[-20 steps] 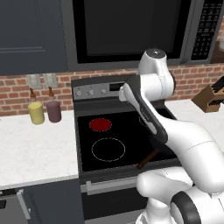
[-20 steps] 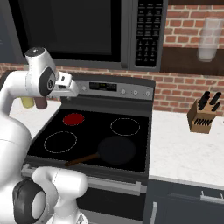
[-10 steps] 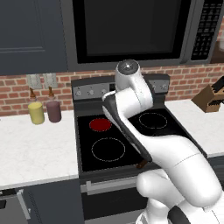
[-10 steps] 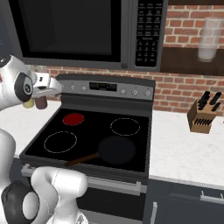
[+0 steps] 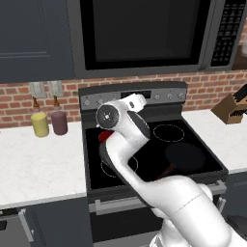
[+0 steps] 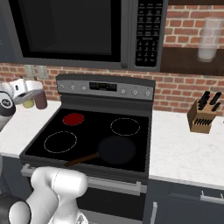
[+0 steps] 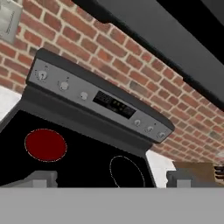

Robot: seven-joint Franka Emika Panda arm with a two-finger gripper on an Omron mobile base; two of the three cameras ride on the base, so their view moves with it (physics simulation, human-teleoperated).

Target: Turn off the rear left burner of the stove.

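Observation:
The stove (image 6: 131,142) is a black glass-top range with a grey control panel (image 7: 98,101) of small round knobs and a dark display (image 7: 114,105). Its rear left burner (image 6: 73,118) glows red, as it does in the hand view (image 7: 45,145); in the left base view my arm hides most of it, leaving a red sliver (image 5: 103,136). My gripper (image 7: 112,179) is open, its tips wide apart, and holds nothing. It hangs above the cooktop and looks at the panel. The hand (image 6: 30,87) is over the stove's left side, at panel height.
A black pan (image 6: 116,150) with a brown handle lies on the front right zone. A knife block (image 6: 202,117) stands on the right counter. Yellow (image 5: 40,124) and maroon (image 5: 59,122) jars stand on the left counter. The microwave (image 6: 70,26) hangs above the stove.
The arm has swung left across the stove, carrying the hand over the cooktop to its left side. The rear left burner still glows red.

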